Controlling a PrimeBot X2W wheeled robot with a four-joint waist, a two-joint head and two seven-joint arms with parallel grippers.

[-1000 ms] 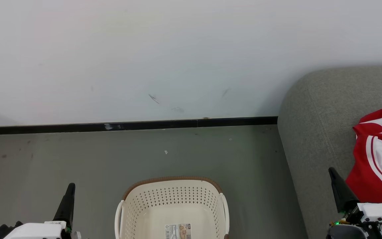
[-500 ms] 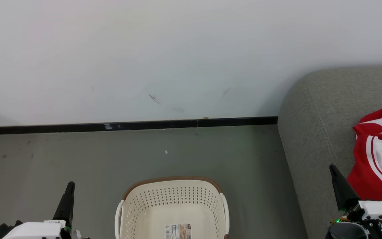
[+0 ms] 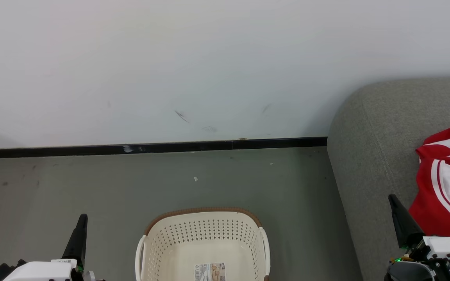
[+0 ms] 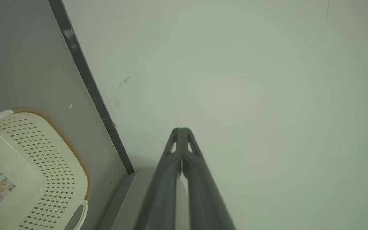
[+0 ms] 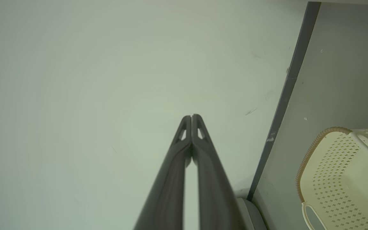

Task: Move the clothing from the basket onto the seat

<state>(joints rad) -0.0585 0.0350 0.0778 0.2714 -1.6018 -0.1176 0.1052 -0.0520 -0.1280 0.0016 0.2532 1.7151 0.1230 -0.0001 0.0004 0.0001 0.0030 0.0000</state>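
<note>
1. The clothing lies bunched on the seat, well in from its left edge.
2. The basket stands on the floor, apart from the seat's left edge; its label shows.
3. The left end effector hangs left of the basket; fingers pressed together, holding nothing.
4. The right end effector is over the seat, just beside the clothing; fingers together, holding nothing.

You see the basket cut off by the head view's bottom edge; the print on its label is too small to read; the clothing and the seat run off the right edge.
</note>
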